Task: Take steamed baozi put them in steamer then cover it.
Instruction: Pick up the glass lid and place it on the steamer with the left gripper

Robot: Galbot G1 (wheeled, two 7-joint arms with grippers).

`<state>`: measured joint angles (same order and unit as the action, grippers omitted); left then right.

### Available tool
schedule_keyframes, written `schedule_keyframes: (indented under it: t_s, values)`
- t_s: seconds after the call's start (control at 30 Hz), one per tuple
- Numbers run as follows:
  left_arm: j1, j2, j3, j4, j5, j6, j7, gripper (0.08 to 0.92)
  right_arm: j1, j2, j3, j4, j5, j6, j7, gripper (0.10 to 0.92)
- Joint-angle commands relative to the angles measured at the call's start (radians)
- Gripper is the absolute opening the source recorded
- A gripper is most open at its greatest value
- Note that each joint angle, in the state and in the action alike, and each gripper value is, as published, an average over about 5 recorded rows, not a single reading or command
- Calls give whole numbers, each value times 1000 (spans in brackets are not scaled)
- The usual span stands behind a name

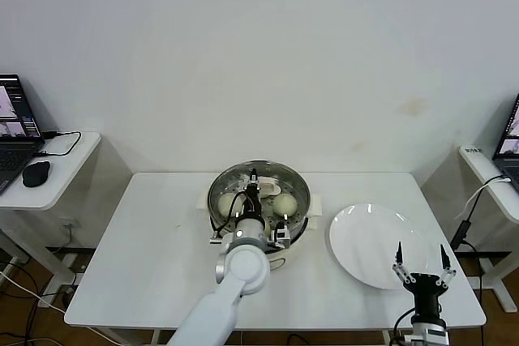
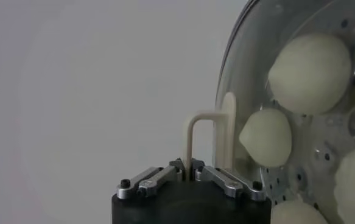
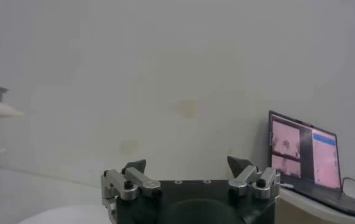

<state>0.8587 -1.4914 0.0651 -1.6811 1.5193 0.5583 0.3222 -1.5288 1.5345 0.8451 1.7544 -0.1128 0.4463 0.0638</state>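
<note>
The steamer [image 1: 297, 181], a shiny steel pot on a cream base, stands at the table's middle. Cream-white baozi [image 1: 284, 203] lie inside on the perforated tray; two show in the head view and several show through the glass in the left wrist view [image 2: 311, 73]. My left gripper [image 1: 254, 189] is over the steamer, shut on the cream handle [image 2: 192, 137] of the clear glass lid [image 2: 244, 73]. The lid is over the pot; I cannot tell whether it rests on the rim. My right gripper [image 1: 422, 263] is open and empty above the near edge of the white plate [image 1: 369, 237].
The white plate, bare, lies right of the steamer. A side table [image 1: 57, 180] at the left holds a laptop [image 1: 16, 131] and a mouse [image 1: 36, 173]. Another side table [image 1: 486, 172] with a laptop and a hanging cable stands at the right.
</note>
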Motion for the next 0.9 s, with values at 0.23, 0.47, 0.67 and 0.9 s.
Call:
schedule_keyframes:
  t_s: [0.23, 0.47, 0.67, 0.9]
  values:
    - [-40, -34, 51, 79, -48, -14, -32, 218, -53, 15, 60, 30, 2, 21, 0, 823]
    - [-10, -9, 50, 7, -89, -7, -50, 416, -47, 10, 53, 25, 4, 15, -1, 823]
    - [72, 68, 33, -155, -114, 0, -44, 588, -50, 16, 39, 29, -4, 13, -1, 823]
    - [204, 170, -17, -313, -178, -12, -66, 783, -59, 12, 33, 42, -4, 10, -2, 823]
